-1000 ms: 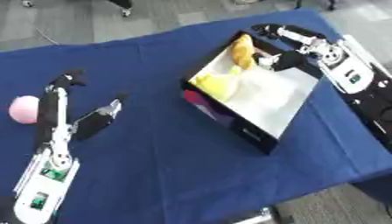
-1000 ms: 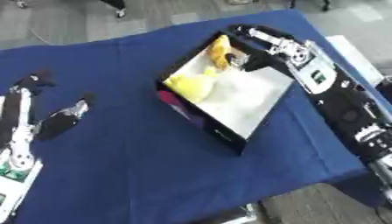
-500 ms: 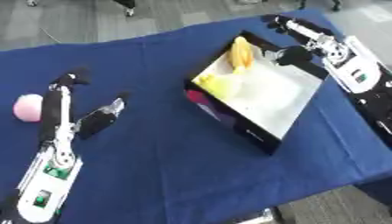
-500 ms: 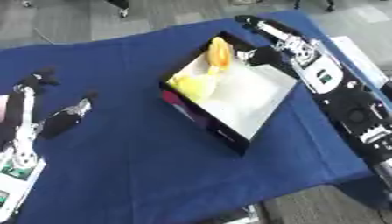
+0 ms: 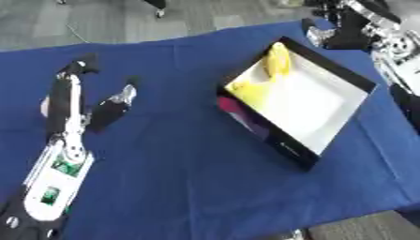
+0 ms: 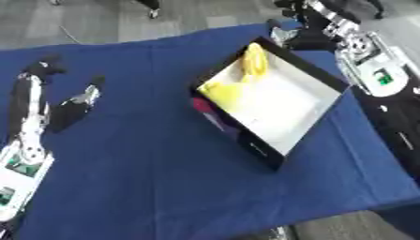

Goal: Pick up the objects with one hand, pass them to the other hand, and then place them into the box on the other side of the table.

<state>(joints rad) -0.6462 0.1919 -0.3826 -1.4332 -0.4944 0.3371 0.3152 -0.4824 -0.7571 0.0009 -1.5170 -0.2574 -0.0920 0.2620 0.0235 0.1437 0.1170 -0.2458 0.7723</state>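
- Light is even and fairly bright across both views, with no glare on the matte dark blue tablecloth [image 5: 189,178].
- The white inside floor of the black-walled rectangular box [image 5: 320,110] is the brightest patch, nearly washed out.
- Shadows are soft and short.
- Everything is blurred: the edges of the black and silver left hand [image 5: 70,93] and the black right hand [image 6: 308,28] smear, and the small markings on them are unreadable.

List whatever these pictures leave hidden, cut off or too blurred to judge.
- Pink object: left eye view shows only a sliver behind the left hand; absent from the right eye view.
- Right hand: at the upper edge in both views, blurred; its fingers unreadable.
- Yellow items in the box: blurred, their kind unclear.
- The box's pink-marked outer side: foreshortened, print illegible.
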